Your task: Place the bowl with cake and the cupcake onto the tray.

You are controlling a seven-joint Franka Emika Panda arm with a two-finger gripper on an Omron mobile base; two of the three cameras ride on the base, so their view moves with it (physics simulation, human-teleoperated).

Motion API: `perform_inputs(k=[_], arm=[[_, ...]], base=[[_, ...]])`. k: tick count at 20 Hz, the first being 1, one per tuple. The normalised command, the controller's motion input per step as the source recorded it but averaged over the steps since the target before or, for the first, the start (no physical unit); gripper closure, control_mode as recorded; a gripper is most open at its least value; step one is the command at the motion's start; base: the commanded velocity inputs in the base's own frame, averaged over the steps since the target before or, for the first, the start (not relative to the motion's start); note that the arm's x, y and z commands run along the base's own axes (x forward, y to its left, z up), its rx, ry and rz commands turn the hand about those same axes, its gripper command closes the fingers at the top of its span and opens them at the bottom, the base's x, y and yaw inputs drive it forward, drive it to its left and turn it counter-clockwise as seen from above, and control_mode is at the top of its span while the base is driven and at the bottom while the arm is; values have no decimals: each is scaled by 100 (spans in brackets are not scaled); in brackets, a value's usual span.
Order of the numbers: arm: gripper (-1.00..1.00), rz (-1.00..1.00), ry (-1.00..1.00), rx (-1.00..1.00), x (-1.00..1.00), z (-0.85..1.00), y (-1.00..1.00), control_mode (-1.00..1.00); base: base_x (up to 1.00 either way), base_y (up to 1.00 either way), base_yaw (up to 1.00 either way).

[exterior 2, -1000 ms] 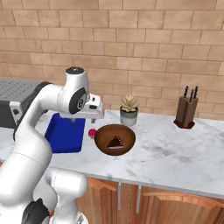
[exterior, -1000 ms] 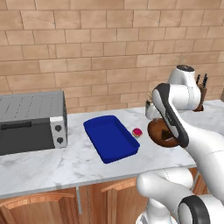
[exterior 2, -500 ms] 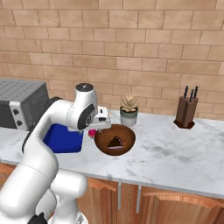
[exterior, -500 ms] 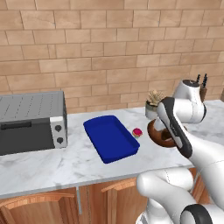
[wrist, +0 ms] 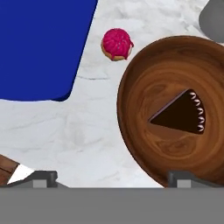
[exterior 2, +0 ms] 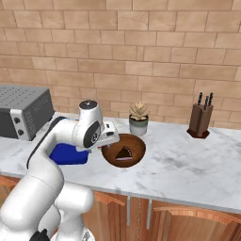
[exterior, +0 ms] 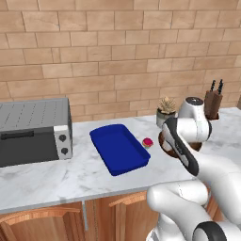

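Hand view looks down on the bowl with cake [wrist: 175, 113], and the jaws [wrist: 111, 177] stand spread wide, one tip over bare marble, the other over the bowl's near rim, pinching nothing. Over the last second the arm has swung down from a raised pose towards the bowl's near edge; in the right base view the hand is still well above the bowl's rim. The bowl itself has not moved on the bench [exterior: 70, 174], nor has the cupcake [wrist: 117, 44], which sits just beyond the bowl, between it and the tray [wrist: 39, 43]. The tray lies empty to the far side of the cupcake from the bowl; left base view shows it [exterior: 118, 148] with the cupcake [exterior: 148, 142] just off its edge. Neither item is on the tray yet, so this reads as part of the approach, with a rim grasp on the bowl likely the next need. The rim looks thick and sloped, so a slip seems possible.
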Motion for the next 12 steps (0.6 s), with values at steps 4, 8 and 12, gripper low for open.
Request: perform_inputs(k=[4, 8, 12], arm=[[-100, 7, 0, -5, 23, -38, 0, -100], [-100, 5, 3, -1, 29, -38, 0, -100], [-100, 5, 4, 0, 35, -39, 0, -100]], base=[[0, 0, 0], [0, 0, 0], [0, 0, 0]])
